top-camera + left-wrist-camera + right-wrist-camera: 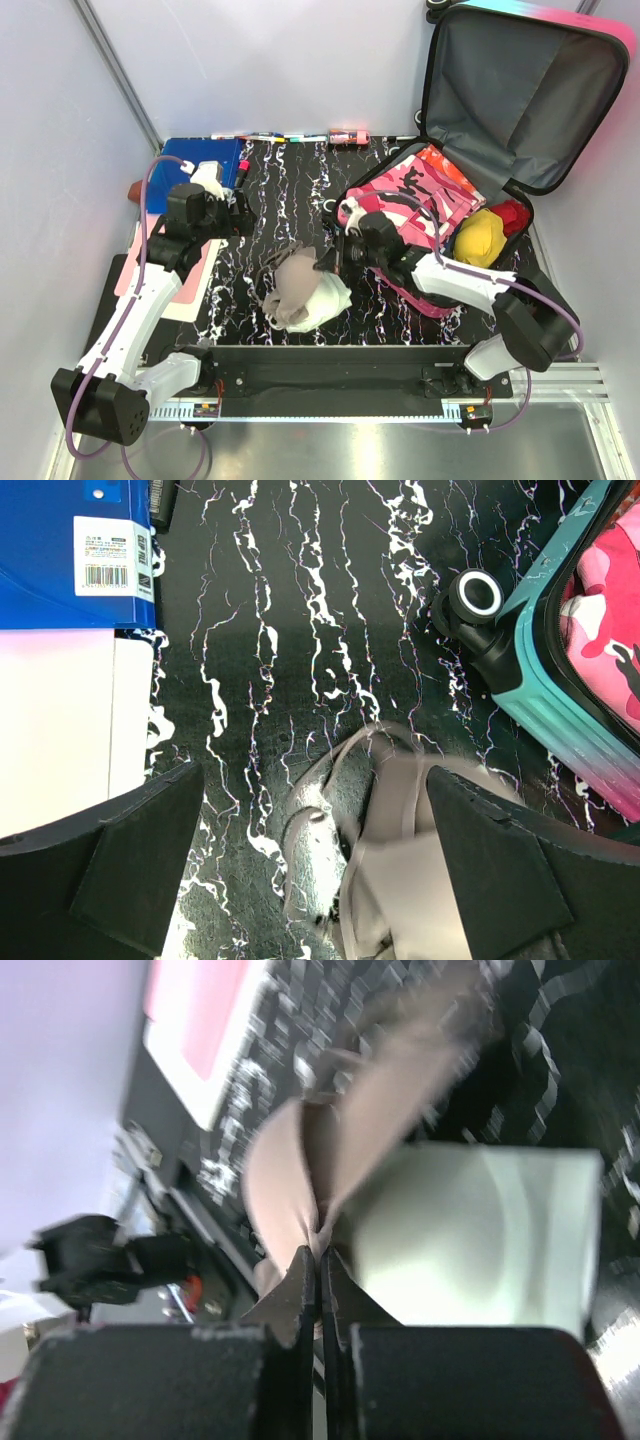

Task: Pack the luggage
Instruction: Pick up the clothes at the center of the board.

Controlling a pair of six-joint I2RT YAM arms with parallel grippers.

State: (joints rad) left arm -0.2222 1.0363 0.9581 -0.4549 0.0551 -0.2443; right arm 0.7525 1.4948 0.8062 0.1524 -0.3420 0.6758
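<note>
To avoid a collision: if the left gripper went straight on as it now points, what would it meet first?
Either the black marbled table or the beige garment could come first for the open left gripper; depth is unclear, so I can't say which.

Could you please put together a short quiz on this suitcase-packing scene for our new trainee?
1. Multiple choice: what is the right claw pinching? A) a yellow bundle B) the beige garment C) a blue folder
2. True or false: the suitcase stands open, with a pink camouflage cloth inside.
3. Fill in: the left claw hangs over the table with its jaws ___.
Key: 1 B; 2 true; 3 open.
</note>
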